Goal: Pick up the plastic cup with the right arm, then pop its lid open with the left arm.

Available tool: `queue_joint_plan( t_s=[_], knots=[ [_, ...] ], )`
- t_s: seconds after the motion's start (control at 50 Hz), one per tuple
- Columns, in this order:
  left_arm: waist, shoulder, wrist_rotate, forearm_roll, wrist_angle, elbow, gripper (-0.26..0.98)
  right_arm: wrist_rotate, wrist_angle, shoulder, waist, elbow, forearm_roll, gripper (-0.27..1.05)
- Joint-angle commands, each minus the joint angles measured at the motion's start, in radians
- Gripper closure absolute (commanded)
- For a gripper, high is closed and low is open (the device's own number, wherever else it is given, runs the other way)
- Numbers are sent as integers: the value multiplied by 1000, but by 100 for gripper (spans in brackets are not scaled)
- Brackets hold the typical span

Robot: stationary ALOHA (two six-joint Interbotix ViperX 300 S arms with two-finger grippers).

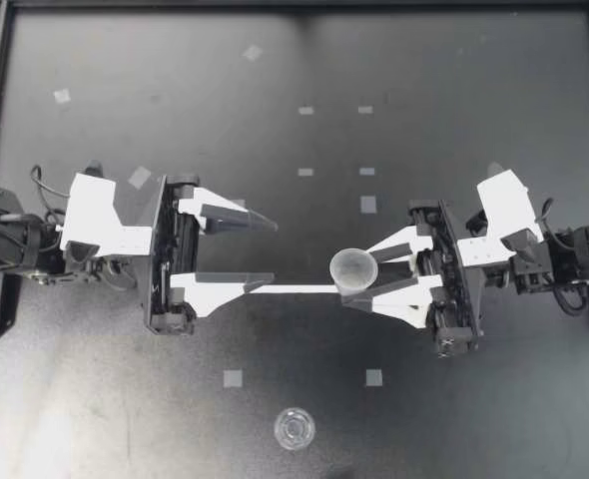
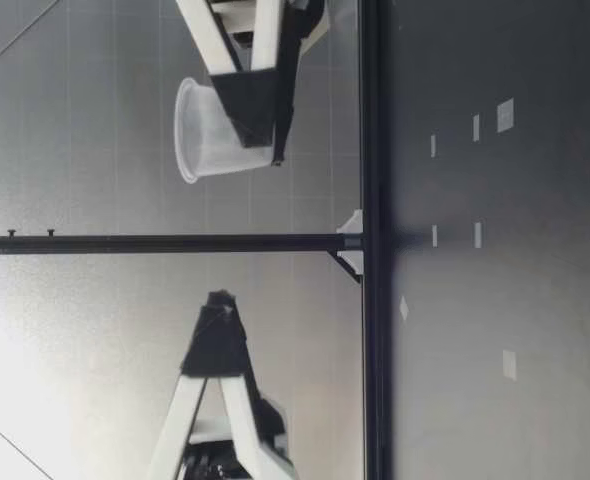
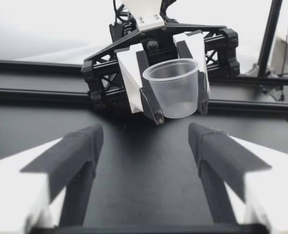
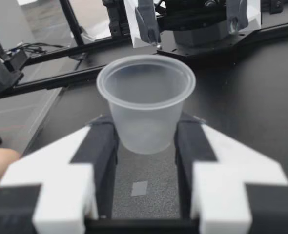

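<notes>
I am gripping a translucent plastic cup (image 1: 353, 267) in my right claw (image 1: 358, 277), both fingers pressing on its wall from two sides on its lower half. That is probably why it is sitting level with its mouth up. From table height the cup (image 2: 210, 130) is hanging upright, well above the bench (image 1: 175, 100) and touching nothing but the claw. The right wrist camera shows the dark pads (image 4: 102, 141) closing on the lower half of the cup (image 4: 146, 105), leaving the rim free.

My left claw (image 1: 273, 252) is standing wide open and empty, pointing straight at the cup (image 3: 175, 87) from across the middle, near it but apart. Its fingers (image 3: 73, 151) are spread wider than the cup, by my reading.

A small clear round piece (image 1: 294, 427) is lying alone near the bench's front edge, well apart from both claws, among tape squares (image 1: 233, 378).
</notes>
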Motion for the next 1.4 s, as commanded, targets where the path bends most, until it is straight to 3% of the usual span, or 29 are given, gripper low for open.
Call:
queue_joint_plan(
  t_s=[0.0, 1.38],
  knots=[
    [2, -9, -3, 2, -5, -9, 7, -2, -5, -8, 5, -9, 2, 42],
    [2, -9, -9, 2, -5, -8, 8, -2, -3, 6, 5, -17, 2, 42]
  ],
)
